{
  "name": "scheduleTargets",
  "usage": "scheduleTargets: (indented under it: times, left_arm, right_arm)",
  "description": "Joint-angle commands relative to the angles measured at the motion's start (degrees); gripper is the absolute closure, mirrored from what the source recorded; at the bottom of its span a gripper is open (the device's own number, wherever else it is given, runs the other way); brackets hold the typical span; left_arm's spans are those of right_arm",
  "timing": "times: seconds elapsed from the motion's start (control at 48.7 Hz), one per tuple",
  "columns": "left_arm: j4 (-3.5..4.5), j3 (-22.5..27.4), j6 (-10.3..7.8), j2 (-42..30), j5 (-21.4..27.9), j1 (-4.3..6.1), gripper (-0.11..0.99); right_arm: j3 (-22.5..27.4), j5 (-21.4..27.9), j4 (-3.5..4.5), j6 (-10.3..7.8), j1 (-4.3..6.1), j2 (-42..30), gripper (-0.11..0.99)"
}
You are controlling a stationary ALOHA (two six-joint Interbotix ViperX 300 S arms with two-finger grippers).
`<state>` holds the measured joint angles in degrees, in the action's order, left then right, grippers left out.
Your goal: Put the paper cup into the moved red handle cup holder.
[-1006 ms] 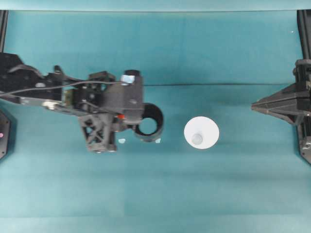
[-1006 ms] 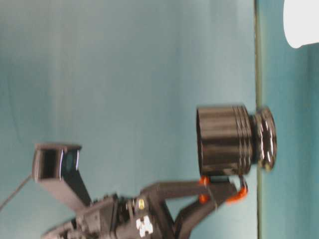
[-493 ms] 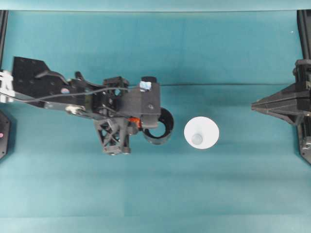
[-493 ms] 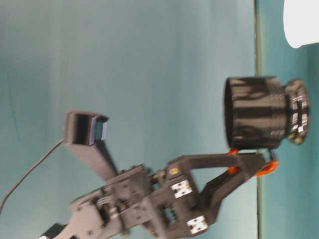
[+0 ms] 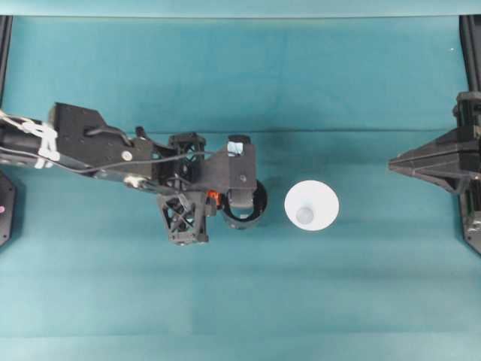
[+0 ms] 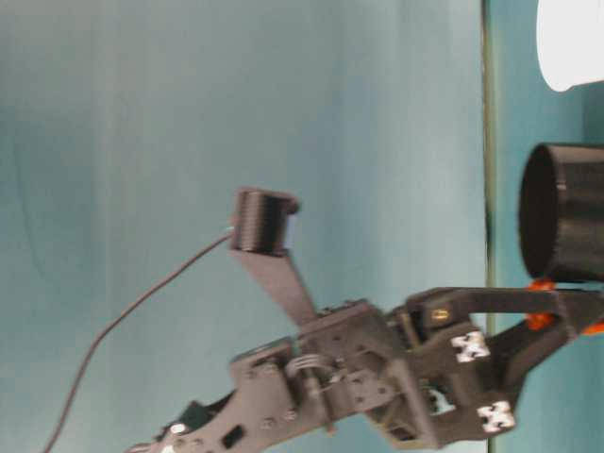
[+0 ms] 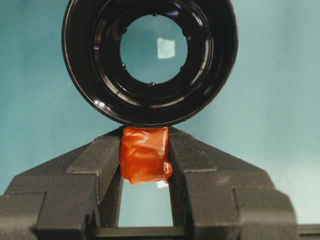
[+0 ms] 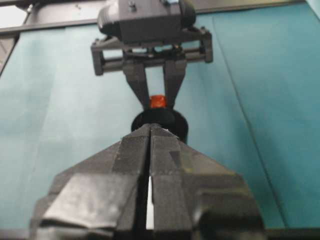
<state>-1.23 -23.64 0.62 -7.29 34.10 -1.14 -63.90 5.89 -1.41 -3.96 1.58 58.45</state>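
The red handle cup holder (image 5: 254, 219) is a glossy black cylinder, upright at the table's middle. My left gripper (image 5: 215, 199) is shut on its orange-red handle tab (image 7: 145, 155), with the holder's ring (image 7: 102, 95) just beyond the fingers. In the table-level view the holder (image 6: 564, 225) is low, its base cut off by the picture's edge. The paper cup (image 5: 311, 205) is a white disc just right of the holder, apart from it; its white side (image 6: 569, 42) shows at table level. My right gripper (image 5: 394, 164) is shut with nothing in it at the far right, pointing at the holder (image 8: 176, 124).
A teal cloth covers the table (image 5: 240, 301), with a seam (image 5: 338, 131) running across behind the objects. Black frame posts (image 5: 470, 45) stand at the left and right edges. Open cloth lies in front of the cup and holder.
My left gripper has carried the holder to the right, toward the paper cup, and down toward the table. The paper cup and the right arm have not moved.
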Motion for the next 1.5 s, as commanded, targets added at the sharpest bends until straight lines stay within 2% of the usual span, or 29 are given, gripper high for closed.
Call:
scheduleTargets:
  times: [0.0,0.246,0.595,0.821,0.841,1.478]
  left_arm:
    - [-0.26,0.18,0.00,-0.18,-1.23,-0.18,0.61]
    - [-0.26,-0.97,0.00,-0.79,-3.87,-0.35,0.61]
    - [-0.26,-2.64,0.18,-0.88,-4.39,-0.35,0.61]
    - [-0.09,-2.64,0.00,-0.88,-8.26,-0.35,0.61]
    - [-0.26,-2.64,0.00,-0.88,-8.26,-0.35,0.61]
    - [-0.26,-3.43,0.70,-1.49,-8.53,-0.26,0.61]
  right_arm:
    - [0.79,-0.35,-0.09,-0.26,0.09,-0.26,0.98]
    - [0.70,-0.26,-0.09,-0.26,0.09,-0.26,0.98]
    - [0.62,-0.35,-0.09,-0.26,0.09,-0.26,0.98]
    - [0.62,-0.35,-0.09,-0.35,0.09,-0.26,0.98]
    - [0.62,-0.35,-0.09,-0.35,0.09,-0.26,0.98]
    - [0.62,-0.35,-0.18,-0.35,0.09,-0.35,0.98]
